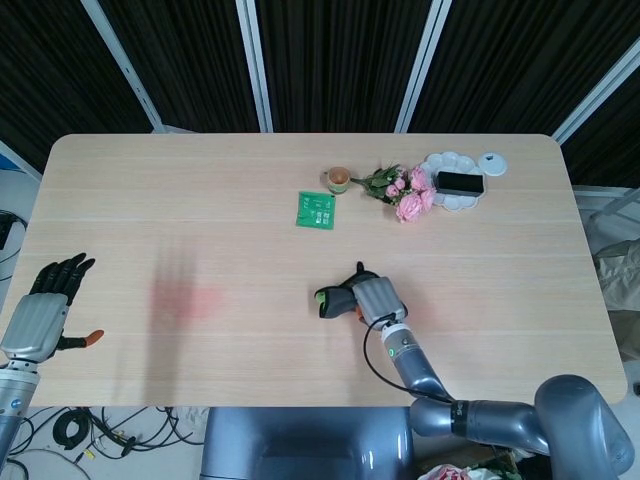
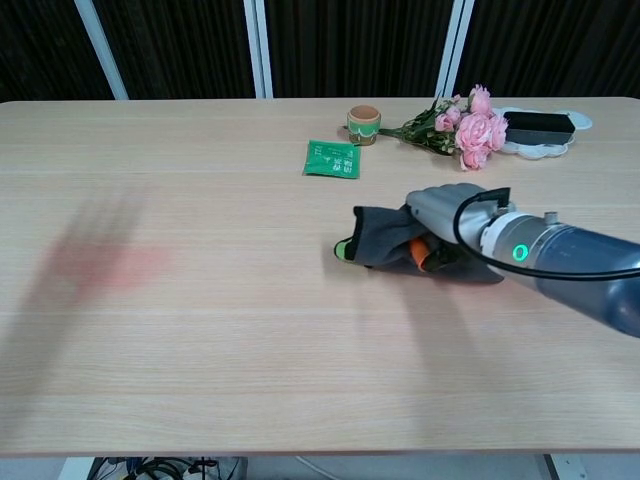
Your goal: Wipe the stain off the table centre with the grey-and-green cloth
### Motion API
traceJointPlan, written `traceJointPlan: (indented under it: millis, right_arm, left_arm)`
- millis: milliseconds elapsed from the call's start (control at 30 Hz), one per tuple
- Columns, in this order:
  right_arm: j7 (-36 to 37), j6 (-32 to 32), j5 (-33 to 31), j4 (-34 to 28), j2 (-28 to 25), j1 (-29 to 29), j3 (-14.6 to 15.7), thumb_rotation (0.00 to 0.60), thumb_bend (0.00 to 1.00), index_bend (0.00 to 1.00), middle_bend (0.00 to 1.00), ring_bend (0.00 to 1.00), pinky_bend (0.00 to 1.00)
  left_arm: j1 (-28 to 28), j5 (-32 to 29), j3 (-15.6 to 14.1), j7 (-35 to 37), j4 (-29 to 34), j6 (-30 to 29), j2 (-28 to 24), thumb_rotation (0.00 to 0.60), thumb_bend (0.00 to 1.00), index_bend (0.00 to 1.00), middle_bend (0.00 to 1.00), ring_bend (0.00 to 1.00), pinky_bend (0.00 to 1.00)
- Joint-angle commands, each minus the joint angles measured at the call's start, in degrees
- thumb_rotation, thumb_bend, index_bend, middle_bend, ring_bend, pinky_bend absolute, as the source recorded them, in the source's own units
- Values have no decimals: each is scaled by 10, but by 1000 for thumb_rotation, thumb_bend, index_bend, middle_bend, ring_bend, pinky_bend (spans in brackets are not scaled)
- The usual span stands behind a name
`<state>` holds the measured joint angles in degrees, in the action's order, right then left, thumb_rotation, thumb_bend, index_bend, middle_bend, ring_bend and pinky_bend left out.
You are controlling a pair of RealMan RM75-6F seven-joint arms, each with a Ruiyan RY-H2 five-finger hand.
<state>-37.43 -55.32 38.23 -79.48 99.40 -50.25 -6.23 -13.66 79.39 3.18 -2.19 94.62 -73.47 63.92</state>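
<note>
My right hand [image 1: 373, 298] [image 2: 447, 217] presses the grey-and-green cloth [image 1: 334, 300] [image 2: 377, 237] flat against the table near its centre, fingers curled over the bunched fabric. A green edge of the cloth shows at its left end. A faint reddish stain [image 1: 187, 300] [image 2: 105, 264] lies well to the left of the cloth. A fainter pink patch [image 1: 425, 312] sits just right of the hand in the head view. My left hand [image 1: 45, 305] hovers over the table's left edge with fingers apart and nothing in it; the chest view does not show it.
At the back of the table [image 1: 500, 250] lie a green packet [image 1: 316, 209] [image 2: 332, 159], a small cup [image 1: 338, 179] [image 2: 364, 124], pink flowers [image 1: 405, 192] [image 2: 468, 125] and a white dish [image 1: 445, 181] holding a black phone [image 1: 460, 182] [image 2: 541, 125].
</note>
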Motion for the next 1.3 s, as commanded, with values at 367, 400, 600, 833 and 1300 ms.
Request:
traceJointPlan:
  millis: [367,400,600,833,1300]
  right_arm:
    - [27,-57,-6,-55,-142,70,8,600,454,361,246,285,364]
    - [27,-61,-6,-60,-149,73,9,600,402,293,193,228,316]
    - [9,-94,-3,-105,-200,93,18,600,181,0,0,0,197]
    - [26,-142,24,-176,-263,136,34,600,130,0,0,0,187]
    - [197,-353,360,-199,-353,311,153,600,3,0,0,0,141]
  left_arm:
    - [3,3,-2,-8,1,-7,5,600,9,0,0,0,0]
    - [4,3,-2,-8,1,-8,6,600,9,0,0,0,0]
    - [7,3,-3,-13,2,-13,6,600,9,0,0,0,0]
    - [10,11,-6,-14,4,-19,4,600,9,0,0,0,0]
    - [21,43,-18,-11,0,-42,0,600,0,0,0,0,0]
